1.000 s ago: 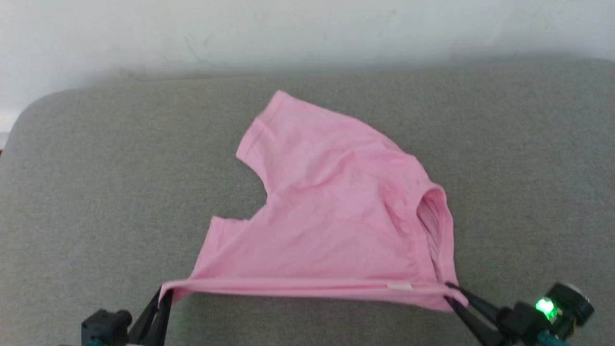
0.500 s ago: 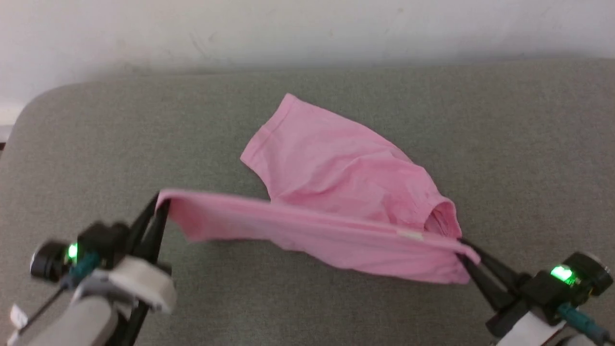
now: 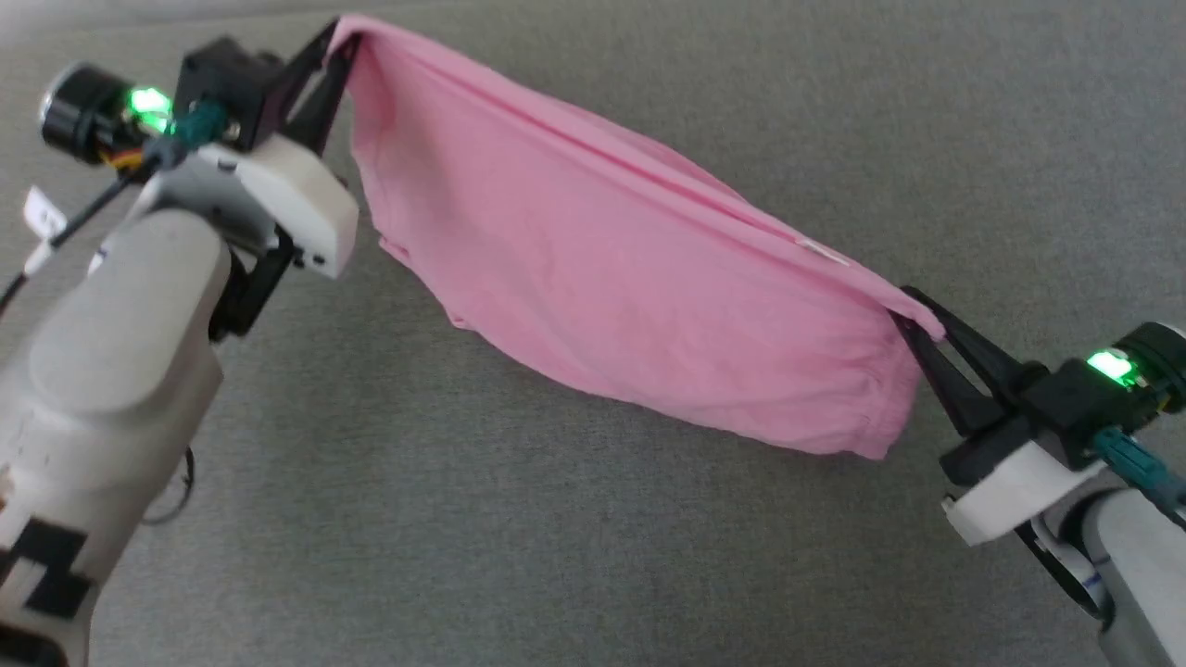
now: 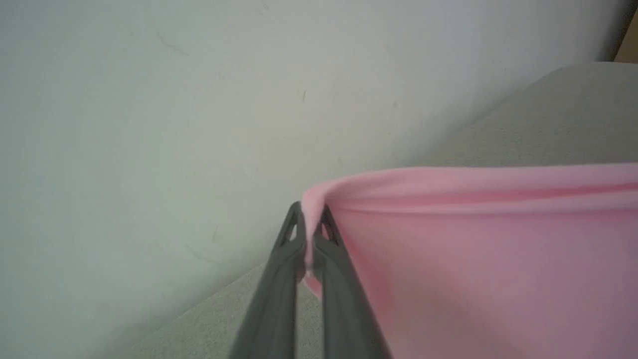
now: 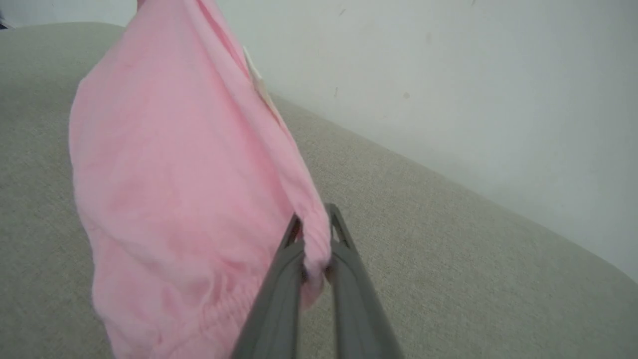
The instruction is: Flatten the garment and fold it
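We hold the garment (image 3: 630, 306) strung in the air between our two grippers, above the grey cushion (image 3: 556, 556); the left gripper (image 3: 338, 42) sits at the upper left of the head view and the right gripper (image 3: 913, 315) at the lower right, well apart, so the taut top edge slopes down from left to right; below that edge the pink cloth hangs in a loose, doubled sheet with a gathered hem (image 3: 871, 417) at its lower right corner; whether the lowest fold touches the cushion we cannot tell; a small white label (image 3: 820, 252) lies on the top edge, nearer the right gripper; in the left wrist view our dark fingers (image 4: 279, 279) are pressed together on one corner of the cloth, a thin pink strip showing between them, with a pale wall (image 4: 149, 124) behind; in the right wrist view the fingers (image 5: 349, 279) pinch a bunched corner of the cloth, which wraps over their tips and drapes away to the left; a green light (image 3: 146, 100) glows on the left wrist and another (image 3: 1112, 364) on the right.
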Motion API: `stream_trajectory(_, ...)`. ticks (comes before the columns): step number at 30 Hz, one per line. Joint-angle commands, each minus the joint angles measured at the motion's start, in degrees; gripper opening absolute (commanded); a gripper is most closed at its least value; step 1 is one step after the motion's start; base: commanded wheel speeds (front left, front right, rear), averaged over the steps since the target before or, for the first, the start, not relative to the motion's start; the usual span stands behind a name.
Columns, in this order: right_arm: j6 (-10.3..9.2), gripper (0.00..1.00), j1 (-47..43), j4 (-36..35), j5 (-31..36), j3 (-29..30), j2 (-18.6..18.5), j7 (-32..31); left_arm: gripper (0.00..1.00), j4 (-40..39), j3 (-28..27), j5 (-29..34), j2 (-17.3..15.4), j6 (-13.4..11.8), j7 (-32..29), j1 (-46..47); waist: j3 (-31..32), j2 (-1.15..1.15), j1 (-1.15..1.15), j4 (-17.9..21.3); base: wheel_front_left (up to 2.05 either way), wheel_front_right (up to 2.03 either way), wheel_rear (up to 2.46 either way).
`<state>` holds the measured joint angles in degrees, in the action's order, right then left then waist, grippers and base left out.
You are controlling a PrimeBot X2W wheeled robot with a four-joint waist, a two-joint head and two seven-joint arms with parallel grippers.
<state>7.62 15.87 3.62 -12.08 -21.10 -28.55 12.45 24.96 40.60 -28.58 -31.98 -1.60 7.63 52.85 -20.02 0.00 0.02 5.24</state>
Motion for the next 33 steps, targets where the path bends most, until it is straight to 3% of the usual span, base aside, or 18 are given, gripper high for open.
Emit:
stream_trajectory(1, -0.13, 0.00, 1.5, 0.9, 0.1, -0.6, 0.5, -0.1, 0.00, 3.1, 0.7, 1.2, 0.5, 1.1, -0.4, 3.0, -6.9, 0.00, -0.02, 5.0, 0.00, 0.00, 0.00)
stream_trajectory(9, -0.13, 0.00, 6.6, 4.6, -0.1, -5.1, 2.5, 0.5, 0.00, 20.8, 5.9, 4.9, 5.3, 5.6, -4.9, 12.7, -11.8, 0.00, -0.02, 8.9, 0.00, 0.00, 0.00)
stream_trajectory(18, -0.13, 0.00, 8.1, 4.0, -0.4, -7.0, 3.4, 1.0, 0.00, 32.7, 9.0, 4.0, 7.4, 8.5, -5.4, 14.6, -10.9, 0.00, -0.02, 8.8, 0.00, 0.00, 0.00)
stream_trajectory(19, -0.13, 0.09, 8.1, 3.6, -0.4, -7.0, 3.5, 1.0, 0.00, 33.4, 9.3, 3.9, 7.6, 8.6, -5.0, 14.6, -10.4, 0.00, -0.02, 8.6, 0.00, 0.00, 0.00)
stream_trajectory(20, -0.13, 0.50, 8.0, 3.1, -0.5, -6.9, 3.5, 1.1, 0.15, 34.0, 9.6, 3.7, 7.8, 8.7, -4.7, 14.6, -9.7, 0.00, -0.02, 8.3, 0.00, 0.00, 0.00)
stream_trajectory(21, -0.13, 1.00, 7.8, 2.5, -0.4, -6.5, 3.6, 1.2, 0.61, 34.5, 9.8, 3.5, 7.9, 8.8, -4.3, 14.7, -9.1, 0.00, -0.02, 8.0, 0.00, 0.00, 0.00)
stream_trajectory(22, -0.13, 1.00, 7.5, 1.9, -0.3, -5.9, 3.7, 1.2, 1.00, 34.7, 10.0, 3.4, 8.0, 8.9, -3.4, 15.0, -8.3, 0.00, -0.02, 7.7, 0.00, 0.00, 0.00)
stream_trajectory(28, -0.13, 1.00, 3.9, -2.0, 0.4, -2.2, 3.9, 0.7, 1.00, 34.5, 11.9, 0.6, 8.1, 9.1, -3.9, 16.6, -3.2, 0.00, -0.02, 5.1, 0.00, 0.00, 0.00)
stream_trajectory(33, -0.13, 1.00, 0.5, -4.8, 1.2, 0.4, 4.3, -0.3, 1.00, 29.3, 17.0, -4.2, 5.5, 9.1, -11.2, 18.5, -0.5, 0.00, -0.02, 3.8, 0.00, 0.00, 0.00)
